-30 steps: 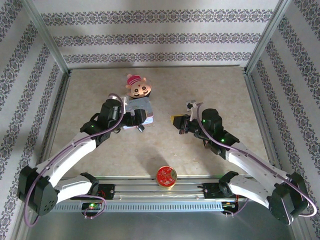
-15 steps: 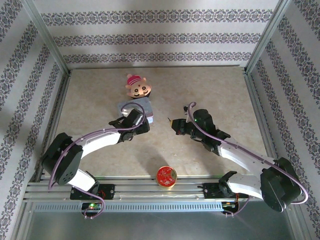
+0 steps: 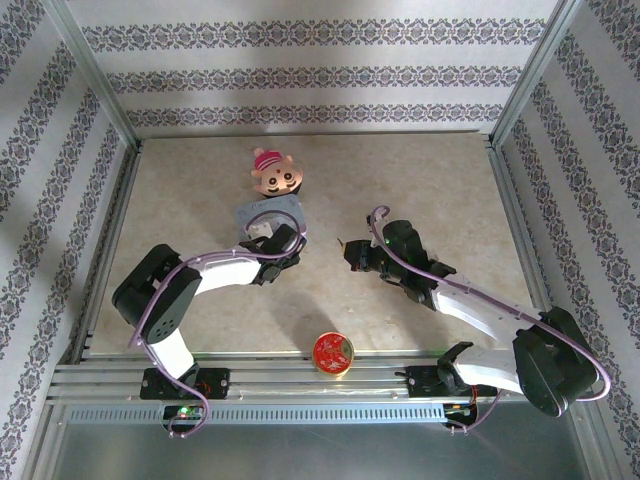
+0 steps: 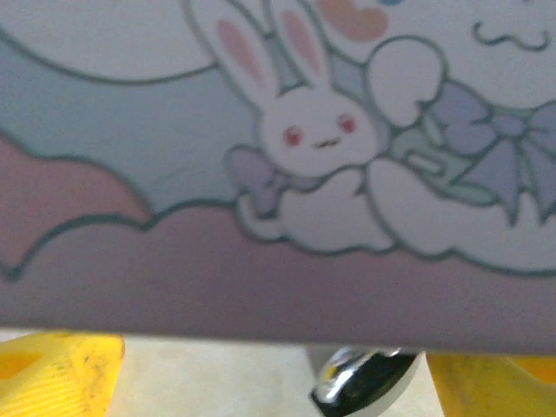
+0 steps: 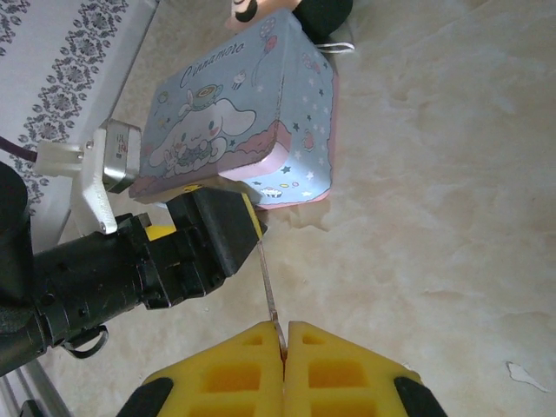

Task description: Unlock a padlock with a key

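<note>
Key [image 5: 268, 287] pinched edge-on between the pressed-together yellow pads of my right gripper [image 5: 284, 339], blade pointing at my left gripper [image 4: 276, 387]. Left fingers [image 4: 56, 375] spread, dark shiny padlock [image 4: 365, 384] between them, nearer one side, just beside the pastel tin [image 4: 287, 174]. Left gripper low over the table [image 3: 430, 180], right one higher, near each other, apart.

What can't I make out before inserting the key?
Padlock: left wrist view, a blurred metal glint cut off by the bottom edge.
Keyhole: right wrist view, hidden behind the left fingers.
Key tip: right wrist view, meets those fingers; insertion unclear.
Both: too small in the top view.
</note>
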Available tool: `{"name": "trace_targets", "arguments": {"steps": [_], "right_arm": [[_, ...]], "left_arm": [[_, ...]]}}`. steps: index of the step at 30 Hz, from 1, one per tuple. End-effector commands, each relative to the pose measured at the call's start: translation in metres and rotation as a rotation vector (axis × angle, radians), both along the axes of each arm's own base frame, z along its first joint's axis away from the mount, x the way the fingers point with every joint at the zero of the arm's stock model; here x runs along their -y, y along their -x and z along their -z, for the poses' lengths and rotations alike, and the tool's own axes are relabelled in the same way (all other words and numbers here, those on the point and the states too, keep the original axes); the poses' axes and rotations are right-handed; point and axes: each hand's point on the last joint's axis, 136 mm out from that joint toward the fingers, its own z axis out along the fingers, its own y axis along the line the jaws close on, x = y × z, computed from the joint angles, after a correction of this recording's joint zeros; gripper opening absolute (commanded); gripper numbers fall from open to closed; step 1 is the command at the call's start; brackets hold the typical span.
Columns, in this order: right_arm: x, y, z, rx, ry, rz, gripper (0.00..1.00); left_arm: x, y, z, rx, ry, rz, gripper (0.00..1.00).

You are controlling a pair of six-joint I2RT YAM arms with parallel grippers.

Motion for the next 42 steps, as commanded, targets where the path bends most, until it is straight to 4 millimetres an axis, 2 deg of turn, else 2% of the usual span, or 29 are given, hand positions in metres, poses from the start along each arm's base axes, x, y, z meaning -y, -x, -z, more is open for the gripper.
{"name": "trace_targets", "arguments": {"steps": [1,7,13,16,18,23,24,33,37,38,42], "right_arm": [[0.006,-0.006,-0.002,0.025,-0.004,0.047,0.00],[0.008,-0.008,-0.007,0.053,0.000,0.055,0.00],[0.008,-0.008,-0.007,0.052,-0.004,0.060,0.00],[0.008,-0.008,-0.005,0.048,-0.004,0.062,0.00],[0.007,-0.009,-0.006,0.050,-0.008,0.062,0.00],[0.005,-0.009,-0.007,0.049,-0.012,0.057,0.00],[0.005,-0.009,-0.007,0.050,-0.012,0.057,0.00],[0.002,-0.010,-0.009,0.049,-0.019,0.051,0.00],[0.002,-0.010,-0.011,0.053,-0.024,0.048,0.00],[0.002,-0.010,-0.011,0.054,-0.024,0.049,0.00],[0.003,-0.008,-0.012,0.056,-0.027,0.050,0.00]], "left_arm": [[0.012,-0.017,-0.009,0.072,0.041,-0.033,0.86],[0.016,-0.023,-0.009,0.100,0.060,-0.040,0.85],[0.002,-0.022,-0.012,0.107,-0.025,-0.079,0.85],[-0.002,-0.021,-0.012,0.114,-0.038,-0.094,0.82],[0.001,-0.022,-0.012,0.124,-0.019,-0.086,0.76],[0.011,-0.025,-0.008,0.120,0.004,-0.049,0.73],[0.012,-0.026,-0.008,0.119,-0.001,-0.040,0.69],[0.023,-0.032,-0.004,0.098,-0.063,0.022,0.66],[0.023,-0.035,-0.005,0.106,-0.067,0.012,0.64],[0.023,-0.035,-0.005,0.107,-0.073,0.008,0.61],[0.020,-0.037,-0.006,0.113,-0.096,-0.002,0.60]]}}
